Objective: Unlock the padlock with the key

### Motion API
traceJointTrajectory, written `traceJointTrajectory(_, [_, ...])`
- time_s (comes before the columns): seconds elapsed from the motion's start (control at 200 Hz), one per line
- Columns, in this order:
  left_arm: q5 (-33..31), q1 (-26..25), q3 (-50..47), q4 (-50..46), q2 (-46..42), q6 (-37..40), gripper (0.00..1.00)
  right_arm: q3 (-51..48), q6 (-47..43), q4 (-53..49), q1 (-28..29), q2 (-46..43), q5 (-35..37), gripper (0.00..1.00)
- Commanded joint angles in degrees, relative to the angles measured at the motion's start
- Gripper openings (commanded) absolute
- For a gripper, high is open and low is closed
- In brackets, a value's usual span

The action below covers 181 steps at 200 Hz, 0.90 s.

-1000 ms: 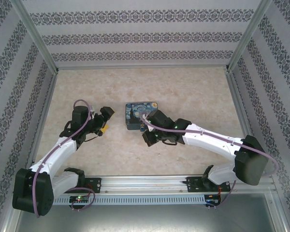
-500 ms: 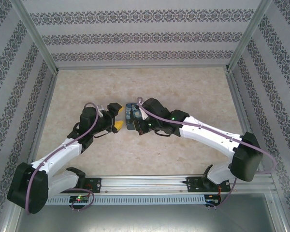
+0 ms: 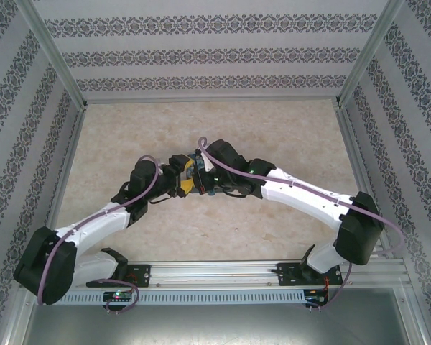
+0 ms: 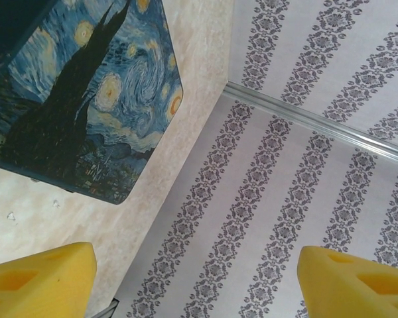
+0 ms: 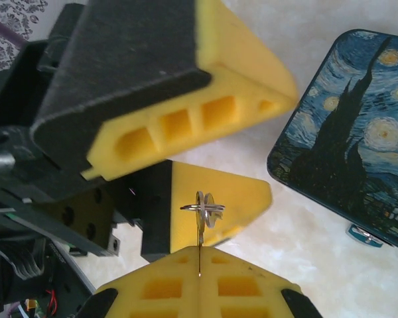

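Pinching the key [image 5: 201,211] between its clenched yellow pads, the right hand [image 5: 199,260] holds it upright, ring end on top. Just beyond it the left hand [image 5: 273,147] is released, its fingers [image 5: 186,99] spread wide apart with the ring in front of the lower one. Farther off, the padlock [image 5: 363,235] lies on the table [image 5: 305,252], just beside the near edge of the blue starry-night tin [image 5: 351,132].

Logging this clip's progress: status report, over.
Left gripper open, close beside key. Right gripper shut on key, ring sticking out. Padlock at edge of tin, untouched.
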Motion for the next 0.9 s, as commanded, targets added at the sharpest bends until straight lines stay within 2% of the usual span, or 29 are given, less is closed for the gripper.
traceJointTrajectory(0.0, [-1.8, -1.2, 2.3, 7.1, 1.4, -3.8, 0.78, 1.6, 1.1, 1.8, -0.4, 1.2, -1.2, 0.0])
traceJointTrajectory(0.065, [-1.8, -1.3, 2.8, 7.8, 2.2, -4.0, 0.76, 1.4, 1.3, 2.0, -0.4, 1.5, -1.2, 0.0])
traceJointTrajectory(0.32, [-2.4, -1.3, 2.4, 8.1, 2.7, -4.2, 0.54, -0.9, 1.1, 1.8, -0.7, 0.0, -0.1, 0.0])
traceJointTrajectory(0.659, [-3.5, -1.2, 2.0, 5.5, 1.1, -2.8, 0.51, -2.7, 1.3, 1.7, -1.9, -2.3, 0.8, 0.0])
traceJointTrajectory(0.899, [-3.7, -1.2, 1.9, 5.0, 1.0, -2.3, 0.42, -3.1, 1.4, 1.9, -2.4, -2.7, 0.4, 0.0])
